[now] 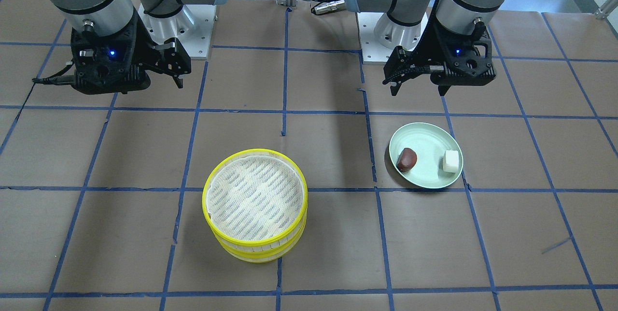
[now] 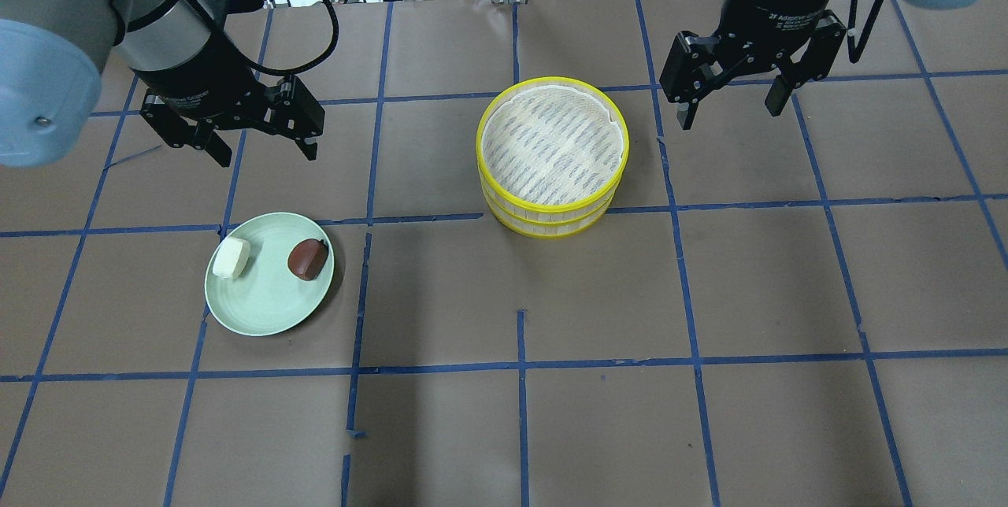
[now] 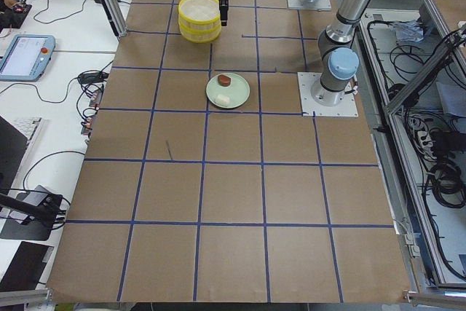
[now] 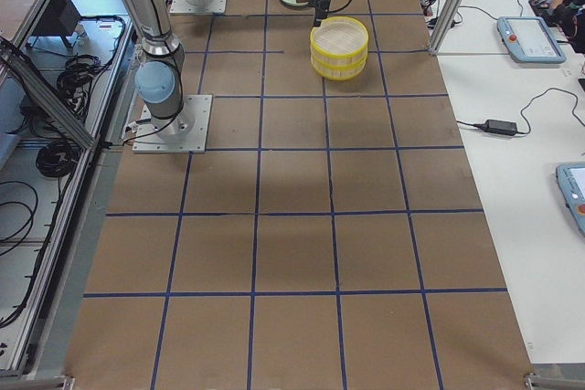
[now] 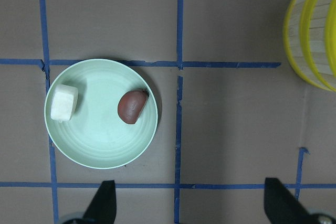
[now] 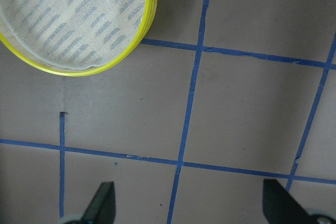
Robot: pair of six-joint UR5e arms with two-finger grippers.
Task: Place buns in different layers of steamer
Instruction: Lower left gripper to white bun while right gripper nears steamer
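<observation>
The steamer, two stacked yellow-rimmed trays with a woven mesh floor, stands mid-table and is empty on top; it also shows in the front view and at the edge of both wrist views. A reddish-brown bun and a white bun lie on a pale green plate. My left gripper hovers open and empty above the table near the plate. My right gripper hovers open and empty to the right of the steamer.
The table is covered in brown paper with a blue tape grid. Both robot bases stand at the robot's edge. Tablets and cables lie on side benches beyond the table.
</observation>
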